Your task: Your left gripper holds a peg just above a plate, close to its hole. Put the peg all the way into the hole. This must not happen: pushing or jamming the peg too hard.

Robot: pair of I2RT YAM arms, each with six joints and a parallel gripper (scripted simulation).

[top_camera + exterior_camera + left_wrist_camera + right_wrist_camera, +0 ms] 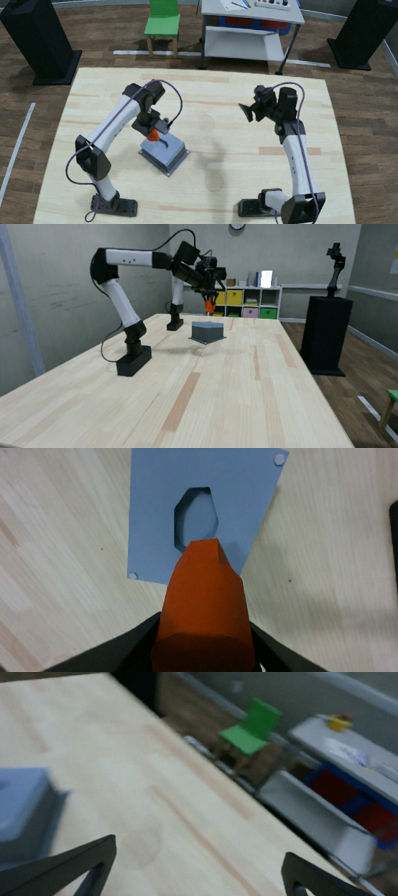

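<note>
Beneath the left end effector point(151, 126) point(211, 292) point(202, 624), gripping an orange peg point(153, 135) point(210, 306) point(204, 598), desk point(215, 108) point(230, 385) point(320, 613) bears the block point(172, 143) point(207, 332) point(155, 513) point(22, 807); align gently before lowering.

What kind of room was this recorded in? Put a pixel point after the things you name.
Possibly a classroom or teaching lab: there is a small green chair point(164, 25) point(250, 731), a cube shelf with coloured bins point(234, 297), and a wall clock point(237, 225).

We seem to be in a robotics lab or classroom: a dark narrow robot arm on a tall black rectangular pedestal point(326, 335), a small green wooden chair point(163, 25) point(250, 729), a white cubby shelf with coloured bins point(279, 304).
</note>
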